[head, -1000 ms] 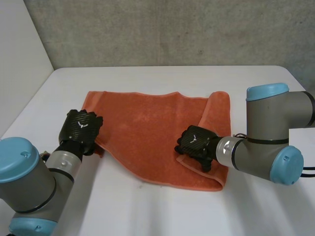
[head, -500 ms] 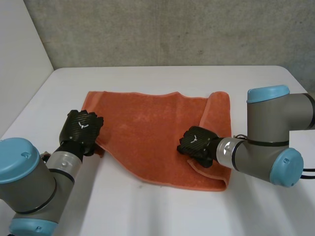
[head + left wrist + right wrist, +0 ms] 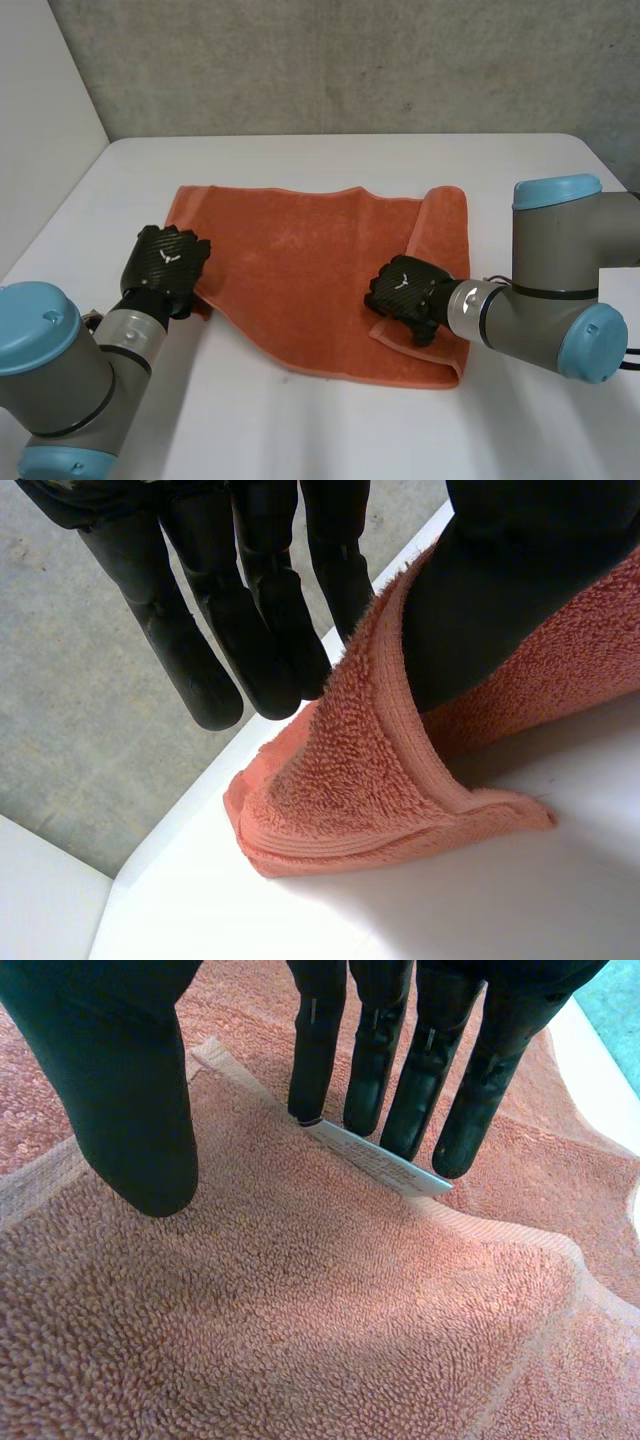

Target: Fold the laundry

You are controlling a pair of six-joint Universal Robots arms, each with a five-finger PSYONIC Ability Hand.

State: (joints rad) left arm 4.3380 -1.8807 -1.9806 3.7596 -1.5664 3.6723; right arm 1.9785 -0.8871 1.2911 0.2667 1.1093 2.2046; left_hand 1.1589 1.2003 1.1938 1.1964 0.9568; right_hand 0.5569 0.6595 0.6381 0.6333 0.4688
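Found orange terry towel (image 3: pixel 300 255) lying mid-bench (image 3: pixel 300 160), right end already doubled over onto the main sheet. Read left robot hand (image 3: pixel 168 262) as clamped on the towel's near left corner, pinching the hem between thumb (image 3: pixel 510 590) and fingers (image 3: pixel 265 620) and raising it off the bench. Read right robot hand (image 3: pixel 402 288) as spread and holding nothing, with straight fingers at the flap's hem beside the white care label (image 3: pixel 375 1160) and thumb resting apart on the flap.

Judged hazards:
- Could drag the whole towel sideways if lifting the left corner without pinning the right side.
- Could skew the fold by carrying one corner alone.
- Could snag the care label or peel the flap open when closing the right fingers.
- Expect to lose the thin hem pinch under load.
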